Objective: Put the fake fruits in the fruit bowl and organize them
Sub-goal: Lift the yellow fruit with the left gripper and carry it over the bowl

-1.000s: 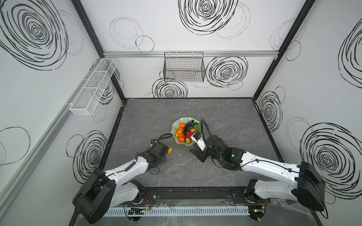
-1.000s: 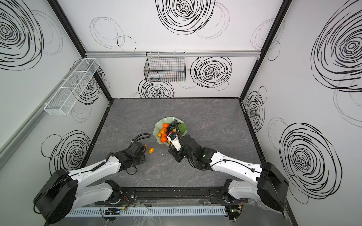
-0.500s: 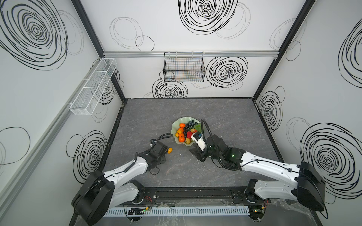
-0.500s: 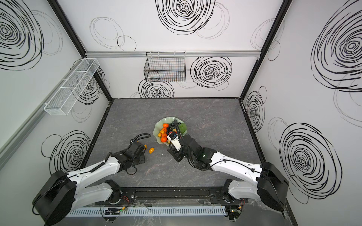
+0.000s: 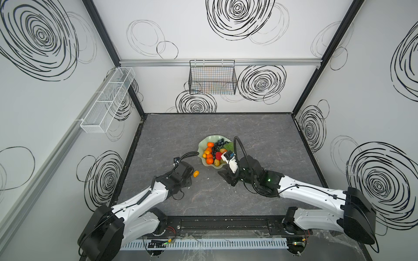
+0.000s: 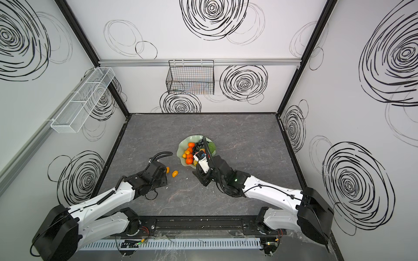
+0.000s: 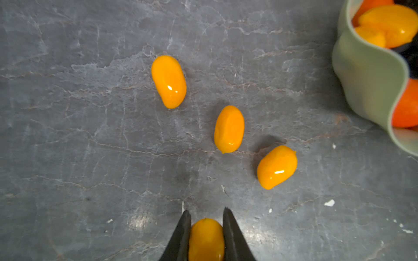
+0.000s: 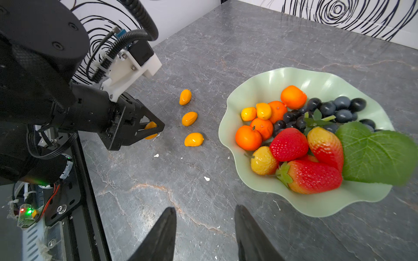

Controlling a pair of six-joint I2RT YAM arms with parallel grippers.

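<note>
The left gripper pinches a kumquat across its narrow waist, low at the grey, veined table; the right gripper hangs spread and empty. The glossy oval looks hard, light and slippery, so a mid-body hold suits it. Beyond, three loose kumquats lie apart, short of the wavy mint fruit bowl heaped with tangerines, dimpled strawberries and grapes.

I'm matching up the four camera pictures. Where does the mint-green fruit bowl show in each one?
In a top view: fruit bowl near the picture's centre.
In a top view: again near the centre.
Left wrist: only a stretch of its wavy wall, cut off at the picture's edge.
Right wrist: nearly the whole bowl, close up.
Shared landmark: loose kumquats lying just outside its rim.
</note>
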